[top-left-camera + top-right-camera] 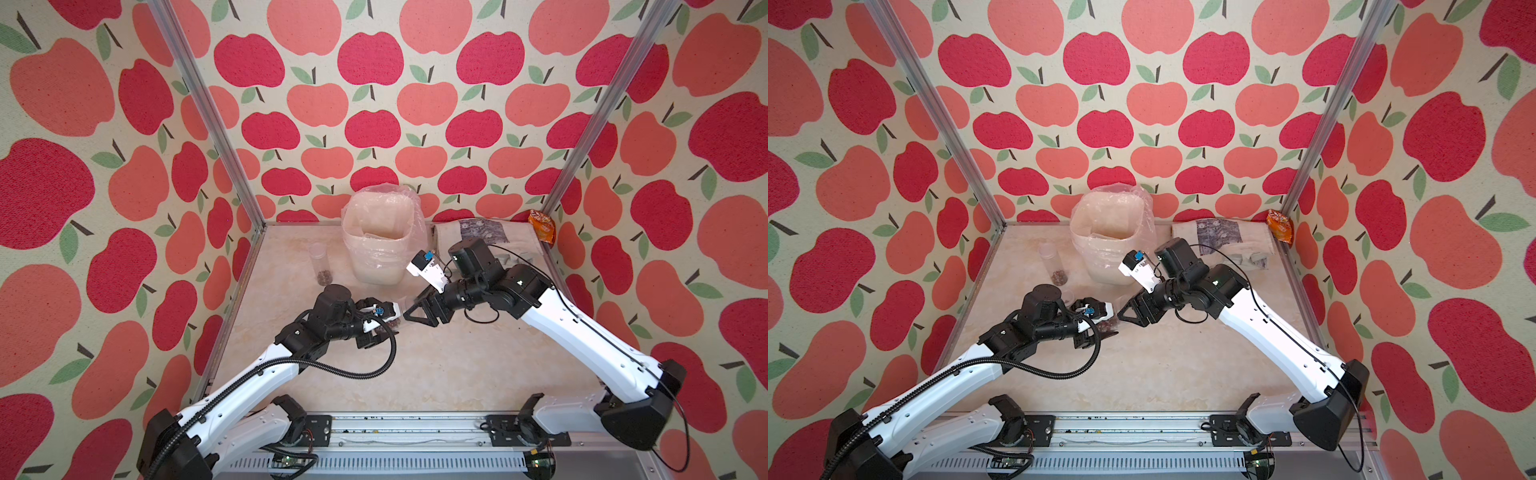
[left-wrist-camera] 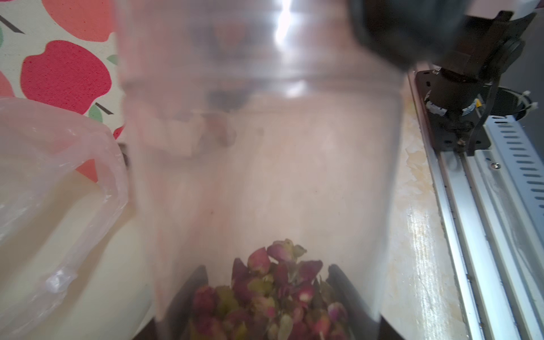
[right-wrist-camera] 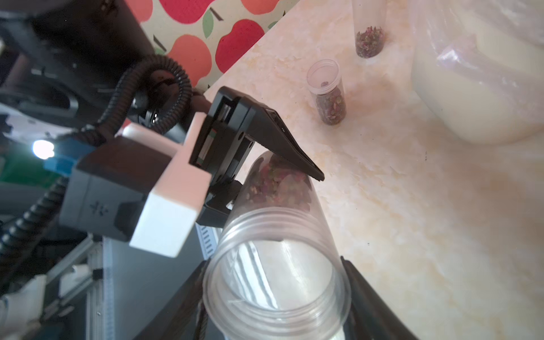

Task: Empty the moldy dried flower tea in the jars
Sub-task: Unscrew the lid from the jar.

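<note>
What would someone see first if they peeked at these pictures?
The big red and pink apples printed all around. Next, in the middle, the left tool and the right tool each grip one end of a clear jar held sideways, with dried flower tea at the left tool's end. A white bin stands at the back.

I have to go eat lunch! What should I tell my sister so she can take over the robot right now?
Left gripper: shut on the tea end of one jar, held sideways.
Right gripper: jaws pressed against both sides of that jar's mouth end. No lid is on.
Two other jars stand beside the bin, each with tea at the bottom.
Done: nothing tipped yet; the held jar has its tea inside.
Left: empty all three into the bin.
</note>
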`<state>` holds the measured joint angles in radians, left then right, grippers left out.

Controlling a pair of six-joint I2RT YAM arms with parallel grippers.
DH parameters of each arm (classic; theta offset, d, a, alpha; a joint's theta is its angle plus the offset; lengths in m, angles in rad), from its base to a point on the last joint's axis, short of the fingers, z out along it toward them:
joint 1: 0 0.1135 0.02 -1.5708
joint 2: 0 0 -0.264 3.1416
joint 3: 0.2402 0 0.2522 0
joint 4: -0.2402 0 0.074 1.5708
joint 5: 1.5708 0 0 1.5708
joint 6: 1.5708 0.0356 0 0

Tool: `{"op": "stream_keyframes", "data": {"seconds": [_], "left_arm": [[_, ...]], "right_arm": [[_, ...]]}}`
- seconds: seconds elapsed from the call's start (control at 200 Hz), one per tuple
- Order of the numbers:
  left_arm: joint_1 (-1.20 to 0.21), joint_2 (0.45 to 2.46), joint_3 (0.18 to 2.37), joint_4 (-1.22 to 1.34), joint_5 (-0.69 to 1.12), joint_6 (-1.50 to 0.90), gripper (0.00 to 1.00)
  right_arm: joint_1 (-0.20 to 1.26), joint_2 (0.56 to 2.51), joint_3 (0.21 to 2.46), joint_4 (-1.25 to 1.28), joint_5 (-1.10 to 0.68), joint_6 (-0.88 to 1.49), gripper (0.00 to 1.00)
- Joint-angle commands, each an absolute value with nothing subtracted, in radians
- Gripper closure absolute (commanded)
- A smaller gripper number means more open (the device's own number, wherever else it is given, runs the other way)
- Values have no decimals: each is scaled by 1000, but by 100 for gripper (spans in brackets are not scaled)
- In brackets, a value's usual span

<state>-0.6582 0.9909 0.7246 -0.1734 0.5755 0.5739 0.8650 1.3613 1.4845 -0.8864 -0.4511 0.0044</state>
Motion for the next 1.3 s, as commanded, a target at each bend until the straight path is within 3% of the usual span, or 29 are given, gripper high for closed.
{"op": "stream_keyframes", "data": {"seconds": [0.0, 0.145, 0.395, 0.45, 0.52, 0.565, 0.755, 0.881, 1.011, 1.296], "left_arm": [[-638, 1026, 783, -255, 852, 563, 81], [-621, 1081, 827, -367, 1054, 558, 81], [-620, 1141, 856, -387, 1019, 545, 81], [-620, 1135, 849, -364, 997, 544, 81], [-622, 1120, 831, -323, 953, 537, 81], [-623, 1108, 821, -299, 918, 538, 81], [-639, 1061, 780, -218, 652, 552, 80], [-671, 1043, 748, -135, 465, 583, 81], [-703, 1031, 728, -69, 318, 621, 81], [-756, 1017, 697, 15, 188, 664, 82]], "right_arm": [[901, 1386, 1567, -1052, -398, -402, 77], [926, 1388, 1593, -1086, -326, -580, 79], [931, 1390, 1585, -1066, -327, -644, 72], [932, 1388, 1585, -1058, -328, -639, 63], [930, 1376, 1588, -1041, -339, -613, 38], [930, 1362, 1590, -1024, -345, -580, 27], [897, 1189, 1497, -819, -425, -254, 1], [846, 1093, 1403, -682, -440, 29, 1], [777, 1109, 1382, -705, -379, 301, 1], [730, 1193, 1288, -672, -450, 434, 1]]}}
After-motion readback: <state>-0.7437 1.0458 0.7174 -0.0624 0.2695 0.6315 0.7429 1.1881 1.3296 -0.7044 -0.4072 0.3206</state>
